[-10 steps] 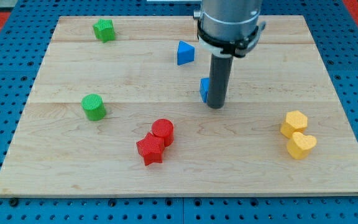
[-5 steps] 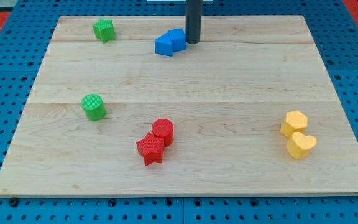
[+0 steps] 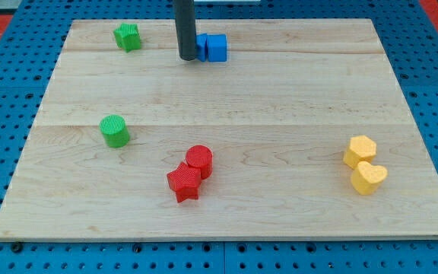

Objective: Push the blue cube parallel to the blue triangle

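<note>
The blue cube (image 3: 217, 47) sits near the view's top, on the wooden board (image 3: 226, 221). Just to its left a second blue piece (image 3: 201, 46), likely the blue triangle, touches it and is partly hidden behind the rod. My tip (image 3: 187, 57) stands at the left side of this blue pair, against the hidden piece. The rod rises straight up out of the view's top.
A green block (image 3: 128, 36) lies at the top left and a green cylinder (image 3: 115, 130) at the left. A red cylinder (image 3: 199, 160) and red star (image 3: 184, 182) touch at bottom centre. Two yellow blocks (image 3: 360, 151) (image 3: 369, 177) sit at the right.
My tip moved from the right side of the blue pair to its left side. The two blue blocks shifted and now sit side by side, the cube on the right.
</note>
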Controlling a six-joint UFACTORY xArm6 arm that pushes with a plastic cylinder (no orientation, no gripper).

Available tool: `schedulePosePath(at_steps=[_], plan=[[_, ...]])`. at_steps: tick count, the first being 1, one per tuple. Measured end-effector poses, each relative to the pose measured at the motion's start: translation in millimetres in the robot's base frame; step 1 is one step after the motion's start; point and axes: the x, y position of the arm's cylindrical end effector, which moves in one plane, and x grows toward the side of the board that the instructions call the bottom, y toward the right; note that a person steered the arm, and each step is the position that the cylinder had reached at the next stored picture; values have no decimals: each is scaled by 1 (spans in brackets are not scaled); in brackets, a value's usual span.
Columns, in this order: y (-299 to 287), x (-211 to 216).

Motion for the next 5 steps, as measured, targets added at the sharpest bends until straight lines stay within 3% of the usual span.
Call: schedulePosePath(at_steps=[3,5], plan=[[42,10],[49,-7]])
